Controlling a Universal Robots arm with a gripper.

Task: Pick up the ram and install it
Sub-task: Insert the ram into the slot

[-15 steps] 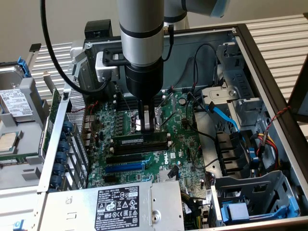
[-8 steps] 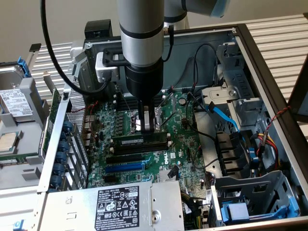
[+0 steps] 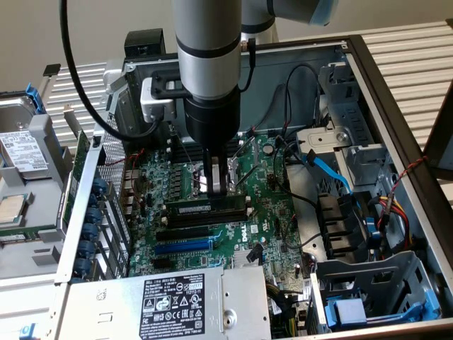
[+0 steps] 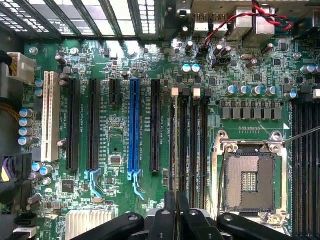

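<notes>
The ram is a long dark strip with a small white label, standing on edge along the black memory slots of the green motherboard. My gripper comes straight down onto its top edge, fingers shut on it. In the wrist view the ram shows edge-on as a thin line running from my gripper along the memory slot farthest from the CPU socket. I cannot tell whether it is pressed fully into that slot. The other memory slots beside it hold nothing.
The blue expansion slot and black slots lie beside the memory slots. The power supply stands at the case front, a drive cage and blue cable on the exterior view's right. A hard drive lies outside the case.
</notes>
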